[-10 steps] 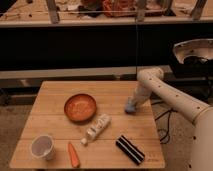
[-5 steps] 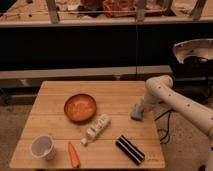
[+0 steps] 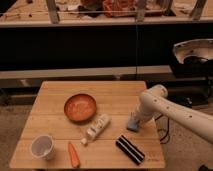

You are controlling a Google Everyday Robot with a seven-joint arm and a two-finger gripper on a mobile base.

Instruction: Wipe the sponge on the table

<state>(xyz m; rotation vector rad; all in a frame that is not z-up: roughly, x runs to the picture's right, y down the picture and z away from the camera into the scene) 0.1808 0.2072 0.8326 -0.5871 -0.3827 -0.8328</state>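
Note:
The light-blue sponge [image 3: 132,123] lies on the wooden table [image 3: 55,107] near its right edge. My gripper [image 3: 135,119] comes down from the white arm on the right and sits directly on top of the sponge, pressing it to the tabletop. The arm's end hides the upper part of the sponge.
An orange bowl [image 3: 80,107] sits mid-table. A white bottle [image 3: 97,127] lies on its side just left of the sponge. A black block with white stripes [image 3: 130,149] lies at the front right, a white cup [image 3: 43,146] and a carrot [image 3: 73,155] at the front left.
The gripper and the sponge have slid together toward the front of the table, along its right side. The arm's elbow has moved toward the front too.

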